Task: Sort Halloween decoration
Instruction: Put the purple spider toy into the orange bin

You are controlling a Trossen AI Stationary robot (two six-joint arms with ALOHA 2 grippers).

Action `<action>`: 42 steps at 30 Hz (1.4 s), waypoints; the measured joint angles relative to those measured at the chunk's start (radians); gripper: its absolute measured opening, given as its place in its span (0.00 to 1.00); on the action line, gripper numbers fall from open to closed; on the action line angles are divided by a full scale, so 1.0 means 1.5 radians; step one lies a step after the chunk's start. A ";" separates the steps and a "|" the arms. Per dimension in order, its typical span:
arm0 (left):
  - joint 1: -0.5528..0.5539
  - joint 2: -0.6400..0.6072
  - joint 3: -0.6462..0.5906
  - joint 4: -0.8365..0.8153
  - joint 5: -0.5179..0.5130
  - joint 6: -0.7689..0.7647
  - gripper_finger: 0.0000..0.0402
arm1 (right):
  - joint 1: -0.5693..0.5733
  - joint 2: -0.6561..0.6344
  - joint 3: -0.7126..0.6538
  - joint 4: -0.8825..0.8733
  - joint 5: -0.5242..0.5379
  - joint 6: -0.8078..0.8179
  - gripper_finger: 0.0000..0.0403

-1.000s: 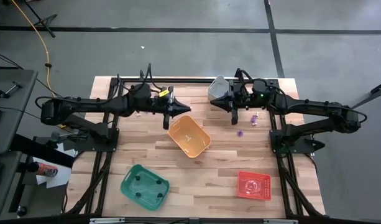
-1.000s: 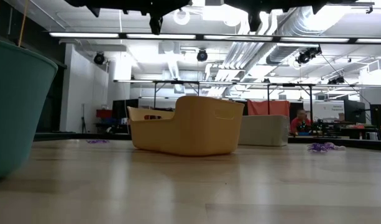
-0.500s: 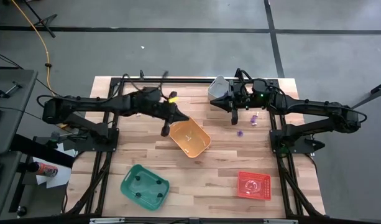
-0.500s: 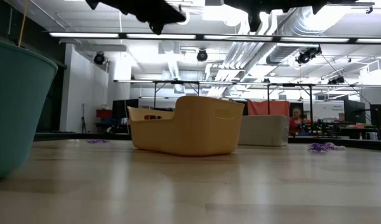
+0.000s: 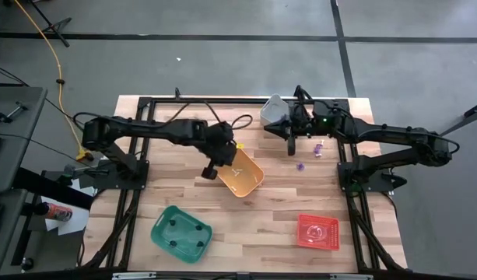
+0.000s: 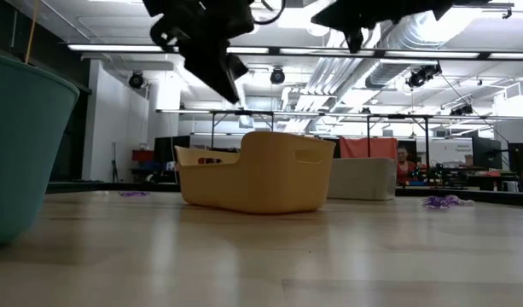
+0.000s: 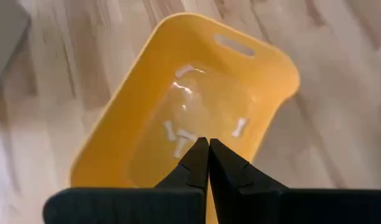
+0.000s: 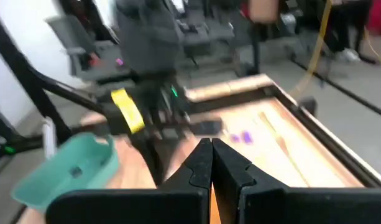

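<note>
Nearest the front edge of the table (image 5: pixel 246 233) sit the green bin (image 5: pixel 180 232), holding small black trinkets (image 5: pixel 187 231), and the red bin (image 5: pixel 318 231); further in, the orange bin (image 5: pixel 242 172) holds a few whitish bone-shaped trinkets (image 7: pixel 185 138), and the left end effector (image 5: pixel 210 172) hangs above its left rim with its fingers pressed together and nothing between them (the left wrist view looks straight down past them into the bin); beyond that, purple trinkets (image 5: pixel 300 166) lie loose on the wood near the right end effector (image 5: pixel 291 150), which is likewise closed and empty, just in front of the grey bin (image 5: pixel 274 110) at the far edge. The step in hand looks like the interval between picks, with the purple pieces not yet sorted; the next move would call for one end effector to open, descend onto a single purple piece, and carry it to its bin. Since a second ago the left arm has come down toward the orange bin, while the right arm has barely shifted.
</note>
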 joint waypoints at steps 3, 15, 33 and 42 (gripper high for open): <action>0.027 -0.032 0.000 -0.004 0.046 -0.054 0.00 | 0.000 -0.001 0.000 -0.037 0.020 0.000 0.00; 0.129 -0.306 -0.198 0.322 0.065 -0.240 0.00 | 0.000 -0.003 0.000 -0.189 0.022 0.000 0.00; 0.137 -0.408 -0.336 0.444 0.021 -0.374 0.00 | -0.051 0.073 0.073 -0.565 0.053 0.089 0.14; 0.137 -0.408 -0.336 0.443 0.021 -0.380 0.00 | -0.049 0.149 -0.045 -0.639 0.097 0.225 0.42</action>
